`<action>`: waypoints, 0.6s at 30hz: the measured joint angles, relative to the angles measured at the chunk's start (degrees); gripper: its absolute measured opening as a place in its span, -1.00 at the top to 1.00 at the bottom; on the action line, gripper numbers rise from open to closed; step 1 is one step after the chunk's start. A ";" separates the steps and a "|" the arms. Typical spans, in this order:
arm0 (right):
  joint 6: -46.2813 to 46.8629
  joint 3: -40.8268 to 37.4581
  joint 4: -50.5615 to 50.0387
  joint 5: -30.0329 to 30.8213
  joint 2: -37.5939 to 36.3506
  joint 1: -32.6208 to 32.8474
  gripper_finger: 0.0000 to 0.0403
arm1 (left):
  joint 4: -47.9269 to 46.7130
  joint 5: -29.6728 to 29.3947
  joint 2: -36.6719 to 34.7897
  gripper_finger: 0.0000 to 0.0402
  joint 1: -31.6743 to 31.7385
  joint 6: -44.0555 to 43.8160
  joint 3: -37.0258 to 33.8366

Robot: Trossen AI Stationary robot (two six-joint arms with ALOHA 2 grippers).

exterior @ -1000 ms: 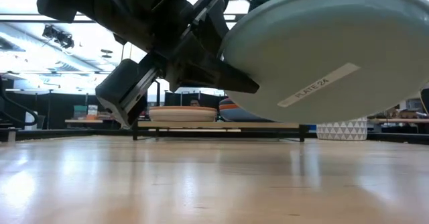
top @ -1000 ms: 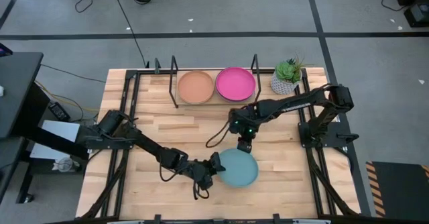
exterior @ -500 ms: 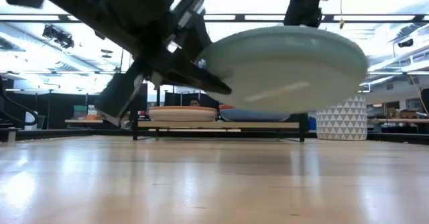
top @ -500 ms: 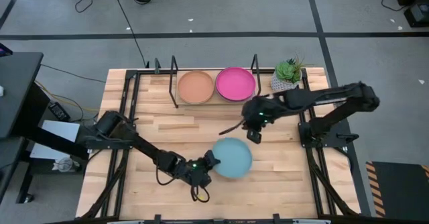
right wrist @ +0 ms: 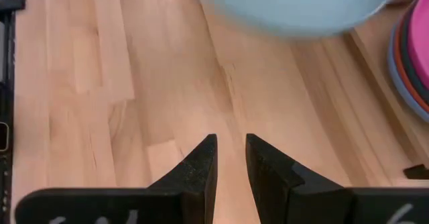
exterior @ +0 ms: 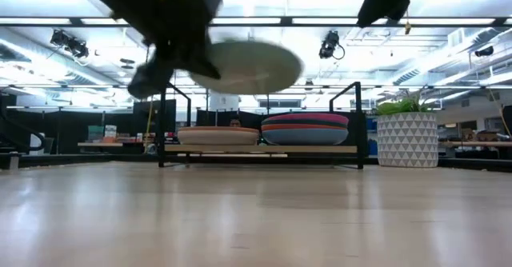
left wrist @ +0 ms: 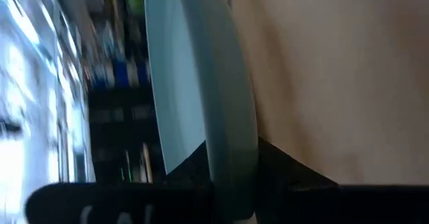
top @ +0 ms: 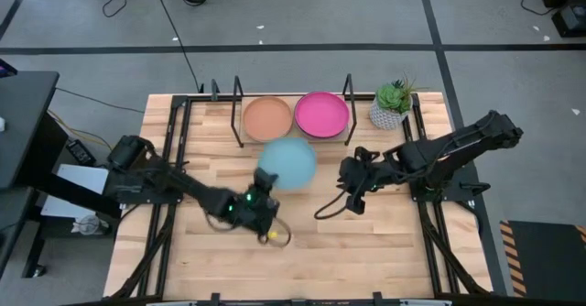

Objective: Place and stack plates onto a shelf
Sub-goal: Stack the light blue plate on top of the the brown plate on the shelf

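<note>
From above we see a wooden table (top: 183, 260) with a low shelf (top: 240, 139) along its far edge. Our left gripper (top: 262, 194) reaches toward the table's middle with its jaws clamped on the rim of a light teal plate (top: 287, 162), held in the air just in front of the shelf. On the shelf, a tan plate (top: 267, 119) tops the left stack and a pink plate (top: 321, 114) tops the right stack, which in the low view is the taller of the two. Our right gripper (top: 352, 197) hangs over the table to the plate's right, empty, its jaws only narrowly apart. A potted plant (top: 392, 103) stands beside the shelf's right end.
</note>
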 joint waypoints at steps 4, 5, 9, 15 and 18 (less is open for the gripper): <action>0.02 -1.21 1.91 0.62 0.82 0.93 0.58 | -7.06 0.58 -0.33 0.69 6.17 -5.97 -0.07; 0.00 -1.25 2.36 0.66 0.99 1.01 0.58 | -7.98 1.32 -0.21 0.69 7.85 -6.71 -0.09; -0.34 -1.28 3.40 0.68 1.30 1.03 0.58 | -7.64 3.79 0.13 0.69 15.04 -8.06 -0.11; -1.55 -1.30 3.84 0.66 1.37 1.03 0.58 | -3.61 7.94 0.13 0.69 24.50 -7.99 -0.11; -1.59 -1.30 3.95 0.54 1.37 1.10 0.58 | -4.62 10.75 0.13 0.69 28.31 -9.87 -0.11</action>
